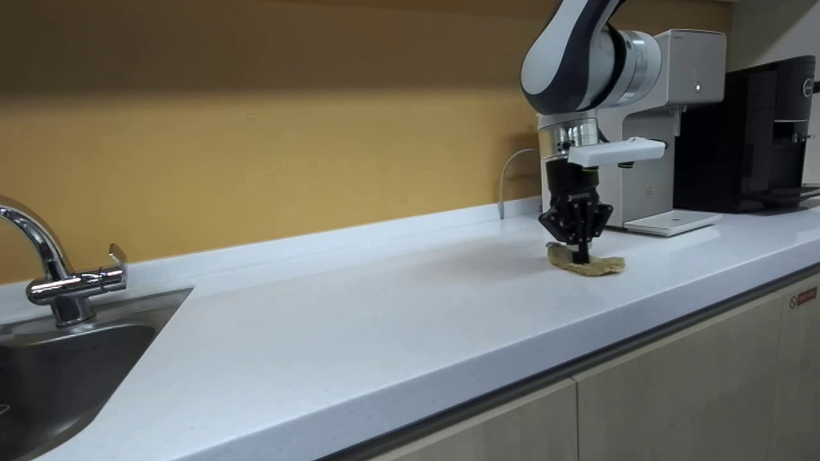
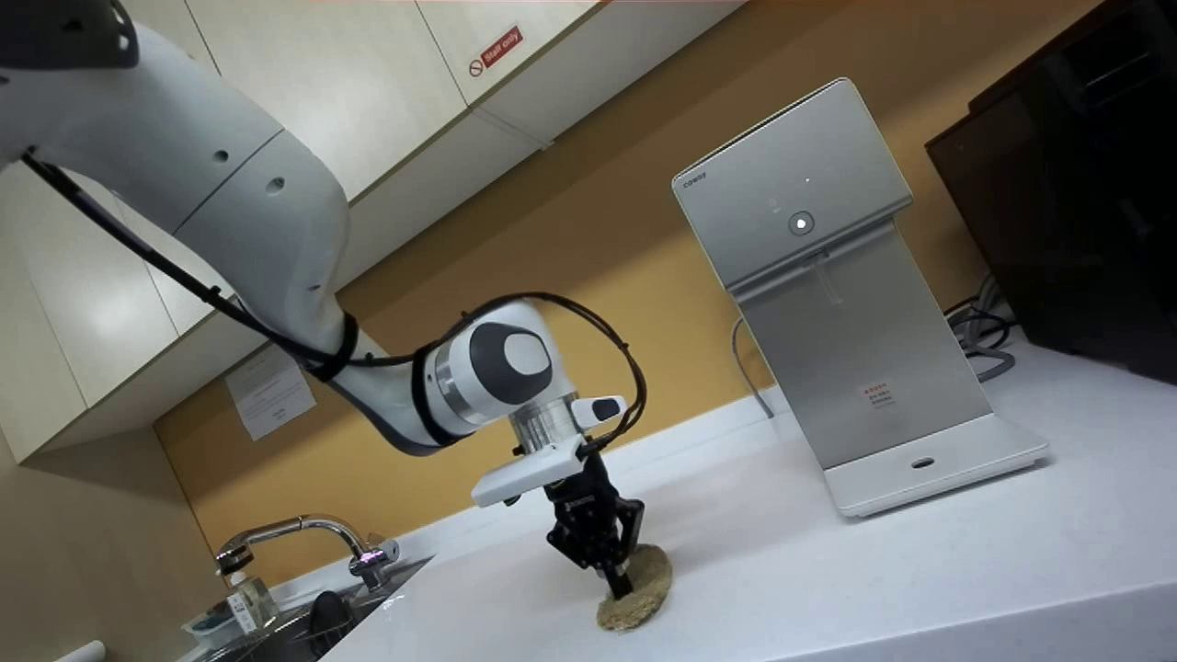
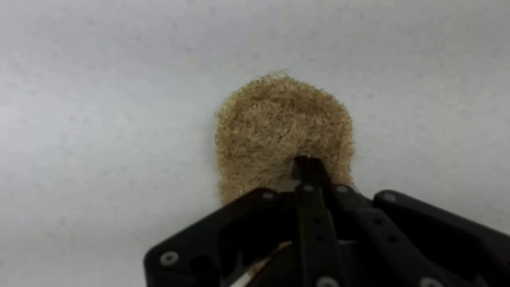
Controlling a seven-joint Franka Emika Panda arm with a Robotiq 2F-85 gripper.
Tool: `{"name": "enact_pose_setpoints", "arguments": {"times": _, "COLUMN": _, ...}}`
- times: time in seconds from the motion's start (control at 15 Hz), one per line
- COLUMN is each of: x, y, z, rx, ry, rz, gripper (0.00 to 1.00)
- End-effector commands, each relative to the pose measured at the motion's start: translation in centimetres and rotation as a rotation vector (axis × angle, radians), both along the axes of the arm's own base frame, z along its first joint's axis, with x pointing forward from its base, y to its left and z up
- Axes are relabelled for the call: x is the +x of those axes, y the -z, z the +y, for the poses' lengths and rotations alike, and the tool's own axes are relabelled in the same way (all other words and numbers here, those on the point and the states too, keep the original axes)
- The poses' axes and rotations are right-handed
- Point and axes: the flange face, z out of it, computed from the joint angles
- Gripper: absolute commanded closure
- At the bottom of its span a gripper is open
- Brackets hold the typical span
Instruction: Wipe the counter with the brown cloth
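Brown cloth (image 3: 275,131): one. Rounded, fuzzy edge. It lies on the white counter (image 1: 359,333), between the sink (image 1: 122,349) and the dispenser (image 2: 855,340), and shows in all three views; the gripper (image 1: 581,258) hides part of it in the wrist view.

Gripper: one, on one arm (image 1: 576,57), pointing down, one white housing (image 2: 527,471) mounted above it. Two fingers (image 3: 318,169), drawn tight together, tips touching the cloth; can't tell if a fold is pinched between them.

Sink: one, with one chrome faucet (image 1: 64,291) at its edge. Appliances: two. The dispenser is white and grey, one lit button (image 2: 801,223) on its front; one black machine (image 1: 711,147) stands beside it. Looped cables (image 2: 988,336) lie between the two in an exterior view, can't count them.

Red labels: two. A "Staff only" label (image 2: 501,48) on the upper cabinets (image 2: 303,83); a red label (image 1: 807,297) on the lower cabinets (image 1: 679,371), text too blurred to read.

Paper sheet (image 2: 269,391): one, on the orange wall (image 1: 256,179). Bottle (image 2: 255,602): one, by the sink; small items (image 2: 328,614) around it overlap, no sure count.
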Motion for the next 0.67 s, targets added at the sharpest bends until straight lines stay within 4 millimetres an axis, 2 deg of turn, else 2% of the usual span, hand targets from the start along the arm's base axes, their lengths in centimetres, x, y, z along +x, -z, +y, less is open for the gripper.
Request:
{"name": "enact_pose_setpoints", "arguments": {"times": 0.0, "x": -3.2, "y": 0.2, "z": -2.0, "rx": -0.02, "ry": 0.08, "rz": 0.07, "gripper": 1.0}}
{"name": "enact_pose_setpoints", "arguments": {"times": 0.13, "x": -4.6, "y": 0.2, "z": -1.5, "rx": -0.007, "ry": 0.063, "rz": 0.108, "gripper": 1.0}}
{"name": "enact_pose_setpoints", "arguments": {"times": 0.27, "x": -6.0, "y": 0.5, "z": 0.0, "rx": 0.016, "ry": 0.033, "rz": 0.143, "gripper": 1.0}}
{"name": "enact_pose_setpoints", "arguments": {"times": 0.6, "x": -7.9, "y": 1.7, "z": 7.0, "rx": 0.061, "ry": -0.113, "rz": 0.178, "gripper": 1.0}}
